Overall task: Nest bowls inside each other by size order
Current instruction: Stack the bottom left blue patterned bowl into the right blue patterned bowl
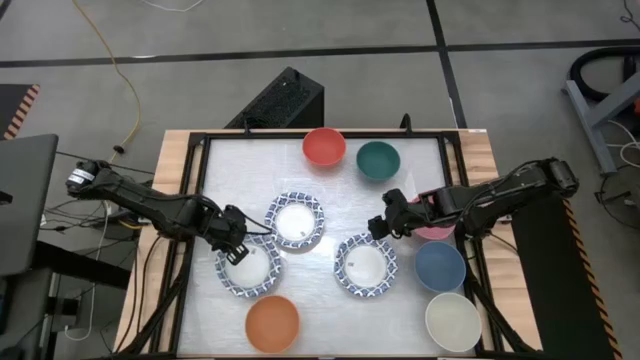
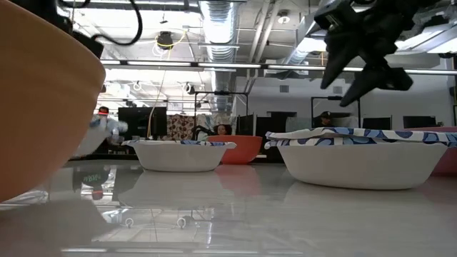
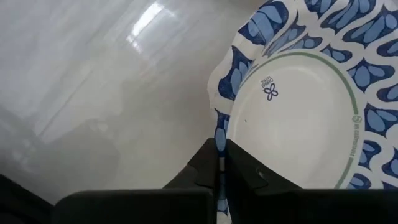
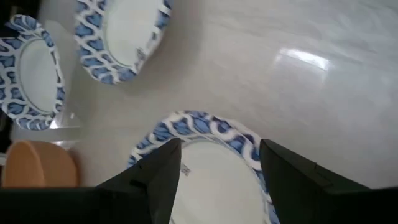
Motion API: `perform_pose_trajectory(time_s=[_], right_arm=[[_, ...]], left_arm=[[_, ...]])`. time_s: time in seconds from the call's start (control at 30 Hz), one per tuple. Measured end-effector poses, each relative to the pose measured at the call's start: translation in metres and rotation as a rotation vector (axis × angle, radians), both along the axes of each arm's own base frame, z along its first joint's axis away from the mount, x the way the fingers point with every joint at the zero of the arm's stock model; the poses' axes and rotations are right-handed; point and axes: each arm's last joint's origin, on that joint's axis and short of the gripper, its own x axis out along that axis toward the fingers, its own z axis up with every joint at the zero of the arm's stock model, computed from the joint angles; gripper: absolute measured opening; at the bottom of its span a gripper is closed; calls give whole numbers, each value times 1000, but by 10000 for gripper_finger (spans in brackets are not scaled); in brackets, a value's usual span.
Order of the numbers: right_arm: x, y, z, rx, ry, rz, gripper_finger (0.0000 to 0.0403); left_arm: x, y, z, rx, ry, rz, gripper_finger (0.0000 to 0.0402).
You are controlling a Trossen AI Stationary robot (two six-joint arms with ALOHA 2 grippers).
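Two blue-and-white patterned bowls rest on their bases on the white table: one in the middle (image 1: 296, 220), one at near right (image 1: 365, 266); a third is held above it at near left. My left gripper (image 1: 233, 246) is shut on the near left bowl (image 3: 298, 118). My right gripper (image 1: 386, 226) is open above the far edge of the near right bowl (image 4: 205, 174), its fingers on either side of that rim and apart from it; it hangs over this bowl (image 2: 360, 153) in the low view (image 2: 360, 53). The pink bowl (image 1: 436, 228) lies partly under the right arm. My left gripper pinches the near left bowl's patterned rim (image 3: 219, 121) between its two fingers, one inside the bowl and one outside. It comes from the table's left side, slanting down. The rim is bent next to the fingers; the bowl is held up off the table.
Red bowl (image 1: 324, 146) and teal bowl (image 1: 378, 160) stand at the far edge. Blue bowl (image 1: 440, 266) and cream bowl (image 1: 452, 320) stand at near right, orange bowl (image 1: 272, 324) at the near edge. A black frame (image 1: 190, 200) borders the table.
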Motion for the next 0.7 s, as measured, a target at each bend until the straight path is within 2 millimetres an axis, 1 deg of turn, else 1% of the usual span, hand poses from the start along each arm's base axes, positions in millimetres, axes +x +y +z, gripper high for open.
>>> perform_pose_trajectory(time_s=[0.27, 0.33, 0.5, 0.7], right_arm=[[4, -7, 2, -27, -32, 6, 240], [6, -8, 5, -39, -64, 17, 240], [15, -13, 13, -49, -183, 11, 240], [19, -21, 18, -78, -237, 2, 240]], left_arm=[[2, 0, 35, 25, -22, -18, 0], [3, 3, 45, 50, -34, -9, 0], [13, 17, 60, 102, -136, 67, 0], [31, 37, 68, 161, -314, 155, 0]])
